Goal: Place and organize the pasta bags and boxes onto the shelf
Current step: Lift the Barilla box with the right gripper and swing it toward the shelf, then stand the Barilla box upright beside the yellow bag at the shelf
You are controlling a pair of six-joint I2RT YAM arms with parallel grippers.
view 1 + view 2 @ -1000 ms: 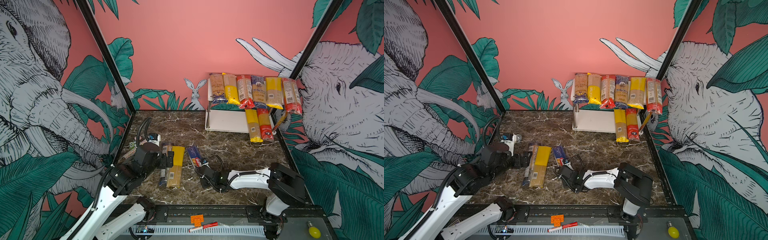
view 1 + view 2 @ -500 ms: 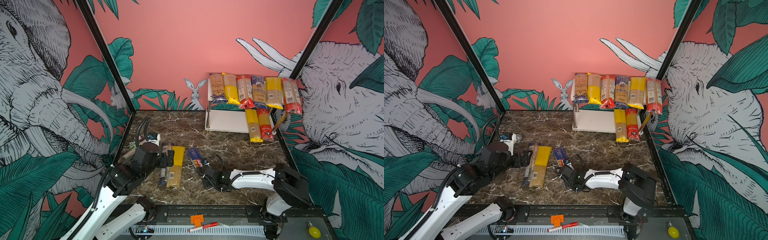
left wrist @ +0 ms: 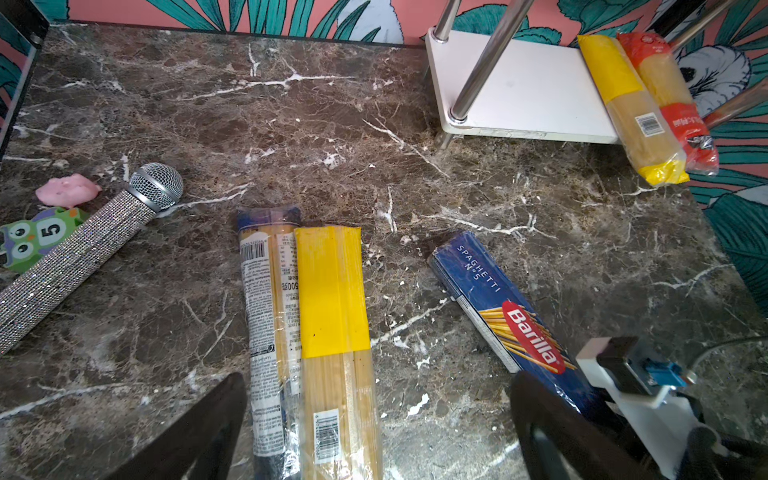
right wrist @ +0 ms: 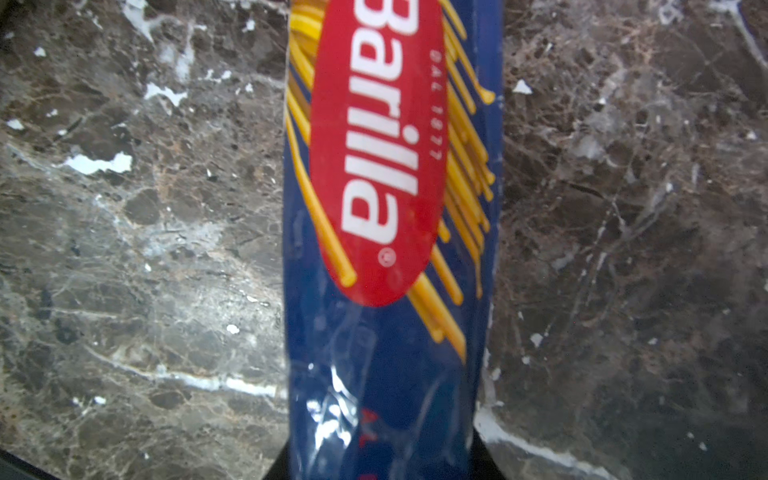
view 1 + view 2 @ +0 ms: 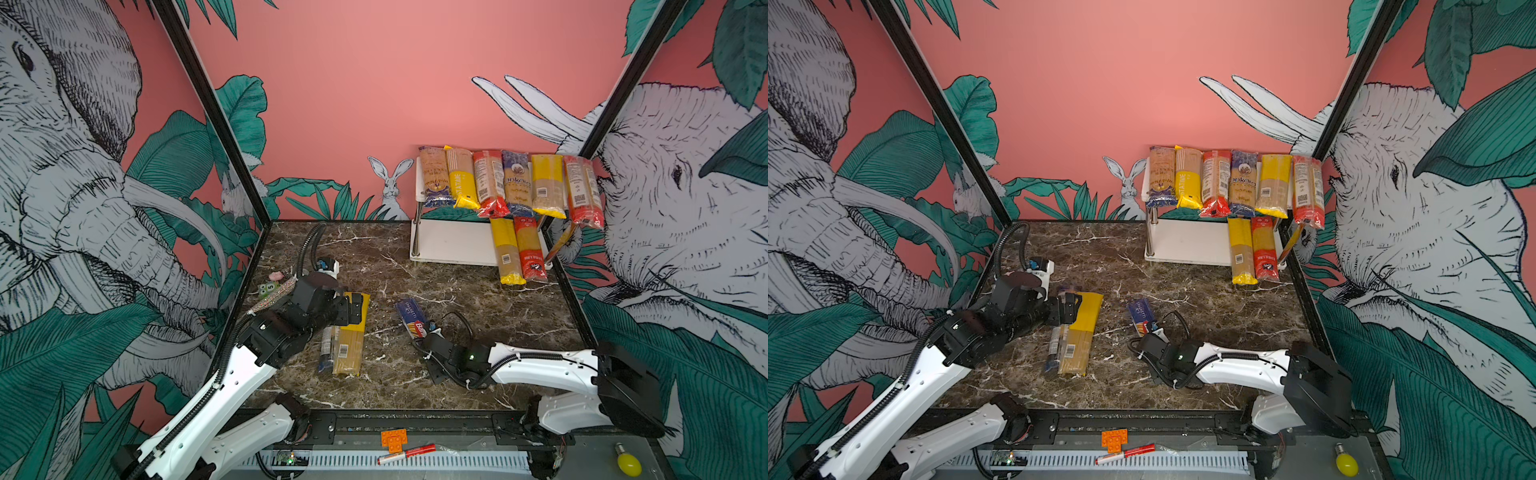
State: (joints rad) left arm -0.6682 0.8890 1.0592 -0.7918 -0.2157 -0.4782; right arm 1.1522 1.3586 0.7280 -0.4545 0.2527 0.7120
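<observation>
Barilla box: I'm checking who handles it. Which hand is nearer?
Right. The right hand grips the Barilla box at its near end; the left hand hovers open above the yellow-ended pack.

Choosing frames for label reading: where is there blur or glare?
Right wrist view: the Barilla box is close, slightly soft, white glare on its blue face. Left wrist view: its print is crisp; the left gripper has dark, blurred fingers. Both top views: print tiny.
</observation>
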